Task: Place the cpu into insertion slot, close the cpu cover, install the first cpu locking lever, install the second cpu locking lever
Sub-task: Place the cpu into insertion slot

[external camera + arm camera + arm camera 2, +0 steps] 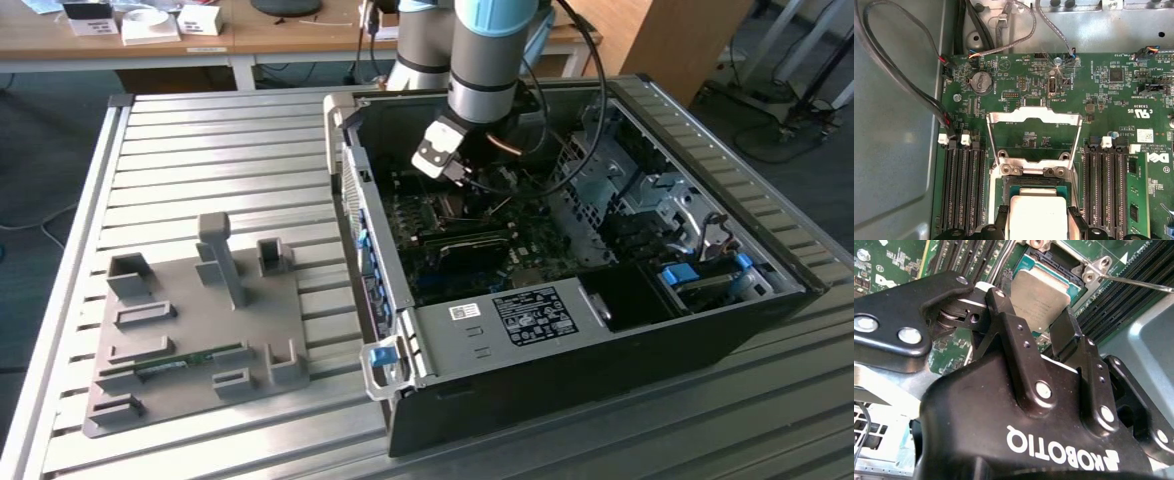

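Observation:
My gripper (447, 165) reaches down into the open computer case (747, 320), over the green motherboard (1114, 100). It is shut on the cpu (1040, 292), a silvery square chip pinched between the two black fingers (1004, 310) in both wrist views. The cpu (1037, 215) hangs close over the dark insertion slot (1036, 184); whether they touch I cannot tell. The cpu cover (1034, 118), a windowed silver frame, stands swung open past the slot. A thin metal locking lever (1139, 285) sticks out beside the slot.
Black memory slots (961, 190) flank the socket on both sides, one holding a green module (1136, 200). Cables (929, 100) run along the case wall. On the slatted table, at the exterior view's left, lies a grey fixture plate (200, 330).

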`<state>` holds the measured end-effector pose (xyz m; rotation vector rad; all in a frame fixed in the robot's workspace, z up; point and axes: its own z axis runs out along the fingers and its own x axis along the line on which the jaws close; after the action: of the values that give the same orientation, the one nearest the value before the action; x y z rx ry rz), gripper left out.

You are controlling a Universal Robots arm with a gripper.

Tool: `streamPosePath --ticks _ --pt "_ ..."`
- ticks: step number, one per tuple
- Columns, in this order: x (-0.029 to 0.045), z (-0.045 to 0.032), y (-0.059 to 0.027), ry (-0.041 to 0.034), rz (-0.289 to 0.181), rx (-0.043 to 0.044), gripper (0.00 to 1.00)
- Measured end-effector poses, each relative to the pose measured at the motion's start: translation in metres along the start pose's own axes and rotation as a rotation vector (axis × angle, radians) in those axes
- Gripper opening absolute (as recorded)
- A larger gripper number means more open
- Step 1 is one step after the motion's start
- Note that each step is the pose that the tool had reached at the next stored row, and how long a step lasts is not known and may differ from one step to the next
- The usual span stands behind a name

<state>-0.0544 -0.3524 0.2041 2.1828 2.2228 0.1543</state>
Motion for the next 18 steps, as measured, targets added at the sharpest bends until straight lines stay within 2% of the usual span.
streamPosePath --ticks 8,18 --pt "0.0002 0.0047 -0.0004 0.0003 0.0 0.0001 0.54" --pt "0.0062 0.009 -0.0006 0.0006 0.0 0.0002 0.54"
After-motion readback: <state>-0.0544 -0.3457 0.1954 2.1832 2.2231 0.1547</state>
